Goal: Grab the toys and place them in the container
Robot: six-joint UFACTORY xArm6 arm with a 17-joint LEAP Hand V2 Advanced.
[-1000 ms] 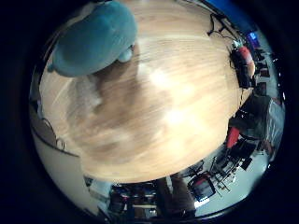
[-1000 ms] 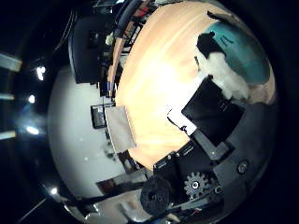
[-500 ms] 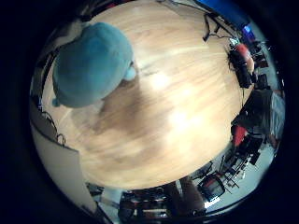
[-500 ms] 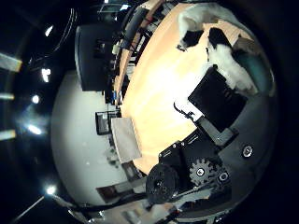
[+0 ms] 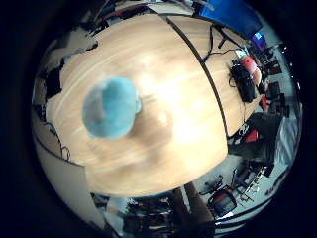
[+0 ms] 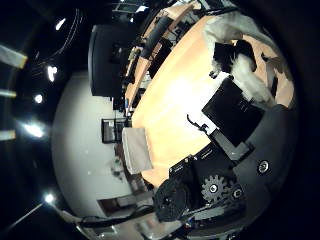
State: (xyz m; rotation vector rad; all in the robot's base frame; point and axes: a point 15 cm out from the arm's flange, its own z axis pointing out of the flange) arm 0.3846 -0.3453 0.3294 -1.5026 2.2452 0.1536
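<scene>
A round teal plush toy (image 5: 111, 106) lies on the light wooden table (image 5: 183, 104), well below the palm and apart from it. My right hand (image 6: 240, 115) shows as black and white parts in the thumb side view. Its white fingers (image 6: 247, 75) reach out over the table with nothing between them. No container shows in either view.
A dark seam (image 5: 198, 64) divides the table from a second tabletop carrying black gear and a red object (image 5: 245, 74). A grey chair (image 6: 135, 150) stands at the table's edge. Dark furniture (image 6: 107, 60) stands beyond it.
The teal toy filled much of the view a second ago and is now smaller and farther away. The hand has lifted from it, and the toy stays on the table.
</scene>
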